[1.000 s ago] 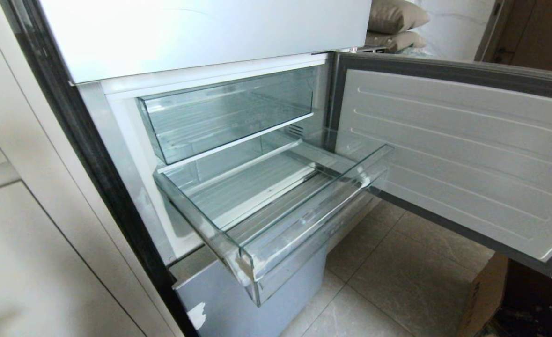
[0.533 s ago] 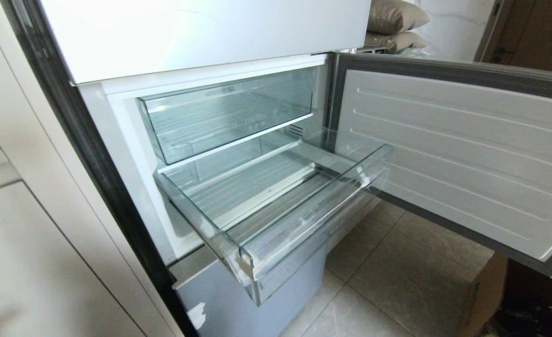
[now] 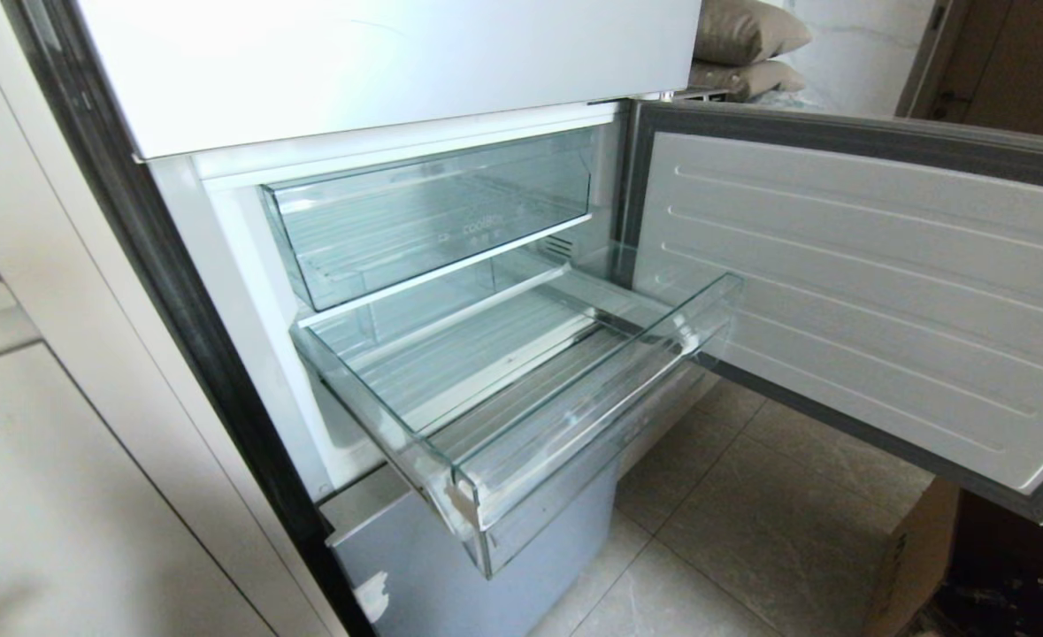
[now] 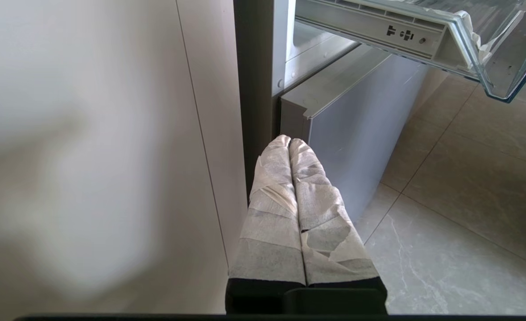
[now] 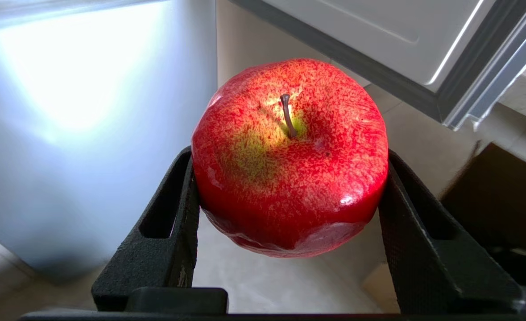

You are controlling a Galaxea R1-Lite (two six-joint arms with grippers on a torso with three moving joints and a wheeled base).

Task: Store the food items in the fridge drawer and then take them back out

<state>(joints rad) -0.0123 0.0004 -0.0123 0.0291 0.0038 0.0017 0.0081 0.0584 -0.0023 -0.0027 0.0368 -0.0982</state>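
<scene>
Right end effector (image 5: 289, 187) clamped on red apple (image 5: 289, 156); left end effector (image 4: 289, 145) together.

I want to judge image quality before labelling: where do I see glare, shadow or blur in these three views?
Head view: bright wash on the white upper door; the fridge drawer is sharp. Left wrist view: soft grey shadows on the wall panel; the left gripper is crisp. Right wrist view: strong glare on the surface behind the apple, with highlights on its skin; background is blurred.

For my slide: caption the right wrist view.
Right end effector grips a red apple beside the open fridge door.
</scene>
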